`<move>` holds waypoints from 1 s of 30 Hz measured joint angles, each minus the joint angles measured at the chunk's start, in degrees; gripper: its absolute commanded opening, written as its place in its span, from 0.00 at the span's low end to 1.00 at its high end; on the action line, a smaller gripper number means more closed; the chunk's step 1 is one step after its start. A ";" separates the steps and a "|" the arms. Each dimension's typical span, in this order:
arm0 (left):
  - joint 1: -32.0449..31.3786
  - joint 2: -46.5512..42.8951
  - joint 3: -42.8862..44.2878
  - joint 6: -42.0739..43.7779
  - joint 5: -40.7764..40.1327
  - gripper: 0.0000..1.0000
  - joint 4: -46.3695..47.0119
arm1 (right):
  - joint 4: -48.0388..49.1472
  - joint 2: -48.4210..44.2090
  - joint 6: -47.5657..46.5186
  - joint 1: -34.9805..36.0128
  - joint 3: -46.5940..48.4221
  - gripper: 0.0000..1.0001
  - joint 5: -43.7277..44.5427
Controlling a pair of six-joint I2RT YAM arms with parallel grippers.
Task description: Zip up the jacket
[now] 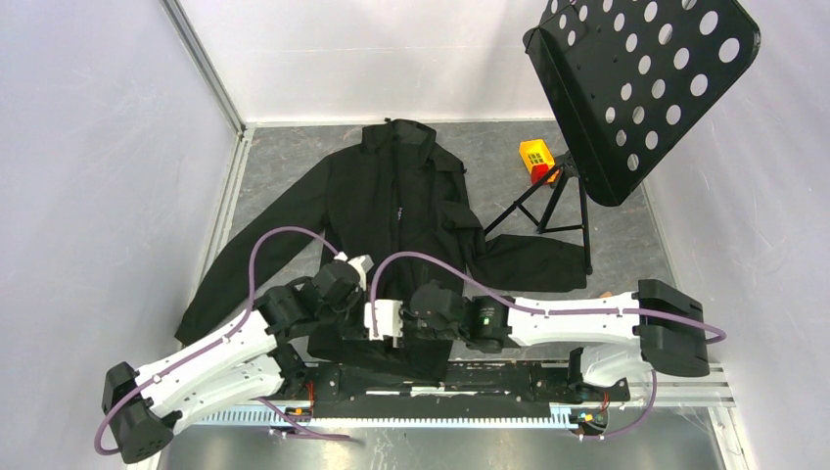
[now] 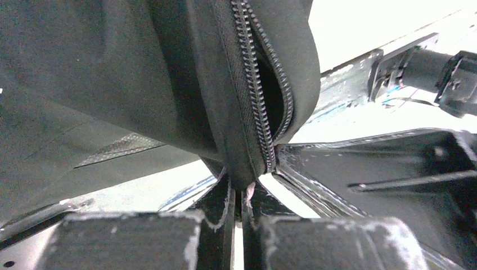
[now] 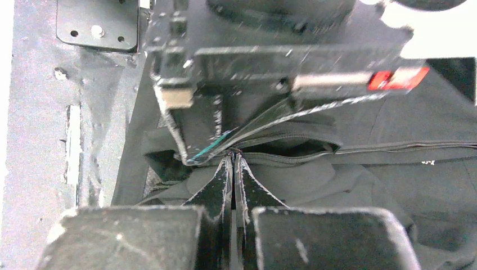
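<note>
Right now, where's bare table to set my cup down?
Bare: far left, between the jacket's sleeve and wall; far middle, between collar and yellow block. Crowded at the near edge, where left gripper and right gripper pinch the hem.

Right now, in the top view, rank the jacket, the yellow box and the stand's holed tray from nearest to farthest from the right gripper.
1. The jacket: pinched in the right gripper, at the near hem.
2. The yellow box: beyond, right of the collar.
3. The stand's tray: far right corner, raised.

Left tool (image 2: 243, 194) and right tool (image 3: 232, 163) both pinched closed.
</note>
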 measured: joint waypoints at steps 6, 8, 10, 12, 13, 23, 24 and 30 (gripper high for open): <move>0.09 -0.26 1.16 3.04 2.93 0.02 -3.61 | -12.24 1.68 -1.14 -1.57 8.37 0.00 -3.61; 0.11 -0.76 1.16 4.17 4.04 0.02 -4.02 | -13.97 1.64 -1.53 -1.97 9.05 0.00 -4.87; 0.11 -1.20 1.16 4.61 4.70 0.02 -4.13 | -14.49 1.46 -1.90 -2.29 9.11 0.00 -5.25; 0.22 -2.08 1.14 5.09 5.11 0.02 -4.11 | -14.69 1.46 -2.78 -2.69 9.44 0.00 -5.09; 0.26 -2.54 1.11 5.51 5.22 0.02 -4.33 | -14.99 1.46 -3.45 -2.99 9.97 0.00 -4.50; 0.37 -4.04 1.05 7.82 5.73 0.02 -9.57 | -22.34 3.63 -8.74 -7.26 16.31 0.00 1.92; 0.37 -4.17 1.05 7.91 5.77 0.02 -9.62 | -22.58 3.69 -8.87 -7.30 16.61 0.00 1.92; 0.37 -4.50 1.05 8.26 6.40 0.02 -11.30 | -20.15 9.44 -11.56 -14.05 19.19 0.00 3.45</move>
